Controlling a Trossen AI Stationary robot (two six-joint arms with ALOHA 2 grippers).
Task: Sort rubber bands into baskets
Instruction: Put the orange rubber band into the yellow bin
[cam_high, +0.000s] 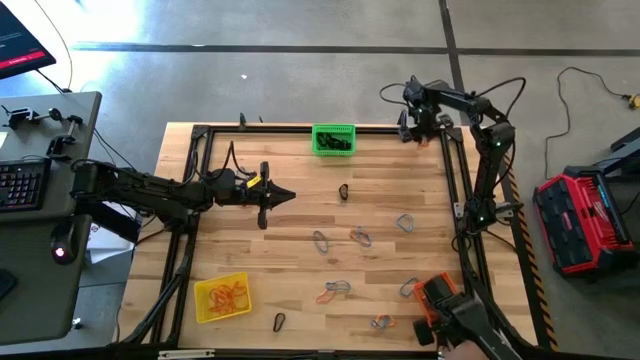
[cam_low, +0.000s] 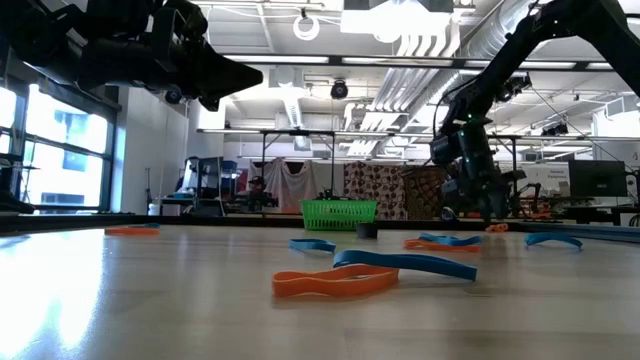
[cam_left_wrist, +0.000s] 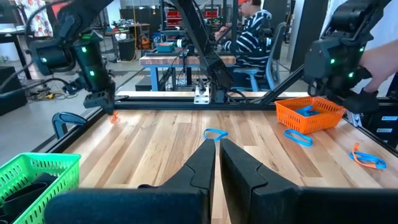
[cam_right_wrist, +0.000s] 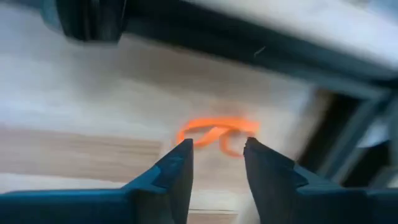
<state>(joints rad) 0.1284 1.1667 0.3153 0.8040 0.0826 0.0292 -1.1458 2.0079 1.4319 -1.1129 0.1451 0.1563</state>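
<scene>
My right gripper (cam_high: 419, 133) (cam_right_wrist: 217, 146) is open at the table's far right corner, fingers pointing down, just over an orange rubber band (cam_right_wrist: 216, 132) lying on the wood; I cannot tell whether it touches the band. My left gripper (cam_high: 286, 196) (cam_left_wrist: 217, 144) is shut and empty, held high over the table's middle left. The green basket (cam_high: 333, 139) at the far edge holds black bands. The yellow basket (cam_high: 222, 297) at the near left holds orange bands. The orange basket (cam_high: 437, 296) (cam_left_wrist: 309, 113) at the near right holds blue bands.
Loose bands lie over the table's middle and near right: a black one (cam_high: 343, 191), grey-blue ones (cam_high: 321, 239) (cam_high: 405, 222), an orange and blue pair (cam_high: 335, 290), a black one (cam_high: 280, 321). A dark device (cam_high: 470, 322) and a person's hand (cam_left_wrist: 379, 59) are by the orange basket.
</scene>
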